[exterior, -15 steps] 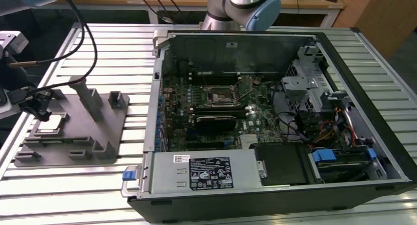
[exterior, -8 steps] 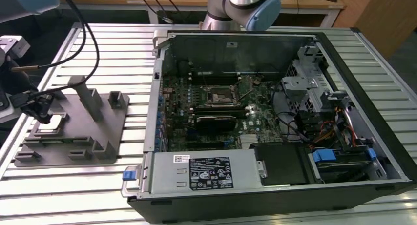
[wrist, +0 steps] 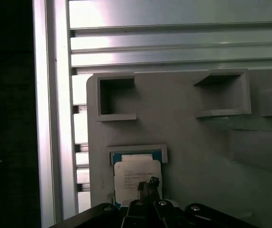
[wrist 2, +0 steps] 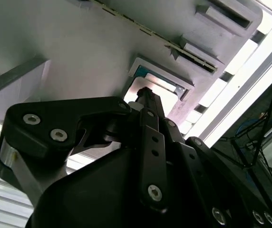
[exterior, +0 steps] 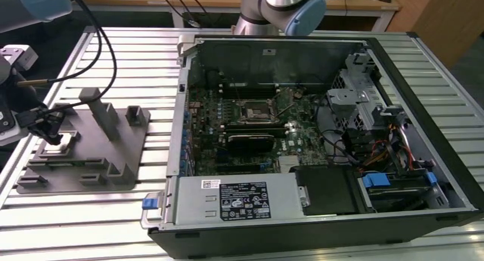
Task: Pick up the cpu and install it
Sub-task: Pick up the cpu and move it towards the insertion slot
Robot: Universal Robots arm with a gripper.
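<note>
The cpu [exterior: 59,145] lies flat in a square pocket of the grey fixture plate [exterior: 121,153] on the exterior view's left. Its silver top and thin green border show in both wrist views [wrist: 137,172] [wrist 2: 163,84]. My gripper [exterior: 54,137] hangs straight over it, its slim black fingertips drawn together and shut above the chip's metal top [wrist: 147,184] [wrist 2: 144,92]. Whether the tips touch the chip I cannot tell. The motherboard socket [exterior: 253,111] sits inside the open computer case [exterior: 423,80], far to the exterior view's right of the gripper.
The fixture plate carries upright grey posts [exterior: 102,111] and several other square pockets [wrist: 116,97]. It rests on a slatted aluminium table [exterior: 113,51]. Black cables [exterior: 102,40] hang from the arm. A second arm's base [exterior: 284,9] stands behind the case.
</note>
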